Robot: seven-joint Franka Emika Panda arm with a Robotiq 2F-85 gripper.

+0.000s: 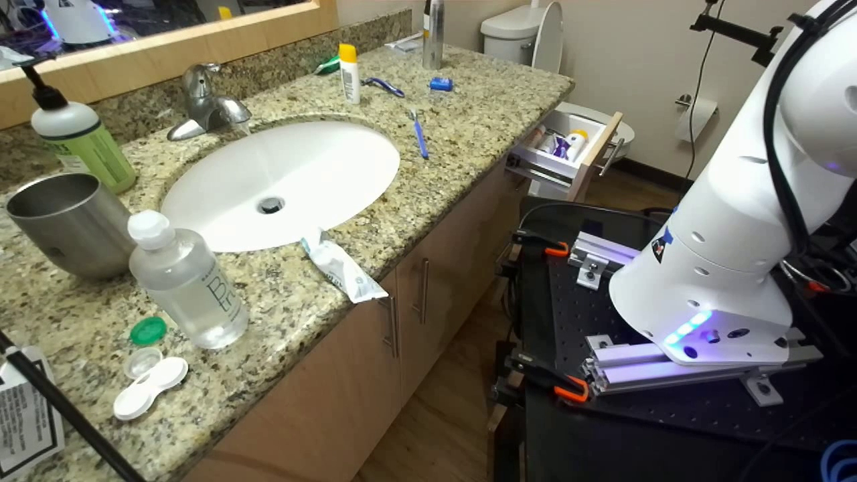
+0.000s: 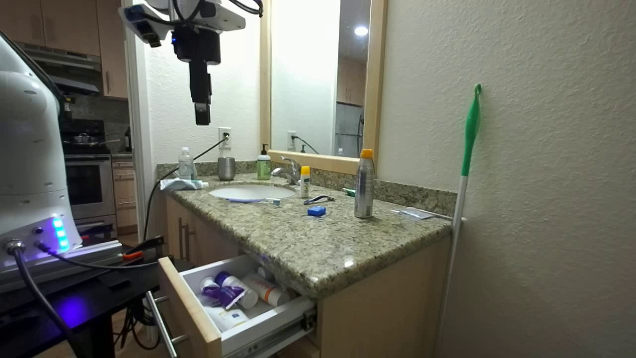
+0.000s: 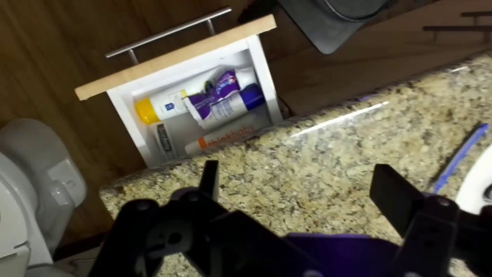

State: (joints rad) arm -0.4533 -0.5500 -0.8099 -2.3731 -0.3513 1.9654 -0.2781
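Note:
My gripper (image 3: 296, 165) stands open, its two black fingers wide apart with nothing between them. In an exterior view the gripper (image 2: 202, 117) hangs high above the granite counter (image 2: 278, 233), pointing down and touching nothing. Below it in the wrist view lies bare granite, with a blue toothbrush (image 3: 459, 159) off to the right beside the sink. Past the counter edge, a white drawer (image 3: 265, 77) is pulled out. Inside lie a yellow-capped tube (image 3: 169, 104), a purple packet (image 3: 225, 86), a blue-capped bottle (image 3: 230, 109) and an orange-banded tube (image 3: 230, 134), partly hidden by the counter.
A silver spray can (image 2: 364, 189), a yellow-capped bottle (image 2: 305, 186), a razor (image 2: 319, 199) and a blue box (image 2: 316, 211) are on the counter. Around the sink (image 1: 321, 174) stand a faucet (image 1: 207, 107), a soap pump (image 1: 87, 140), a metal cup (image 1: 73, 227) and a clear bottle (image 1: 194, 288).

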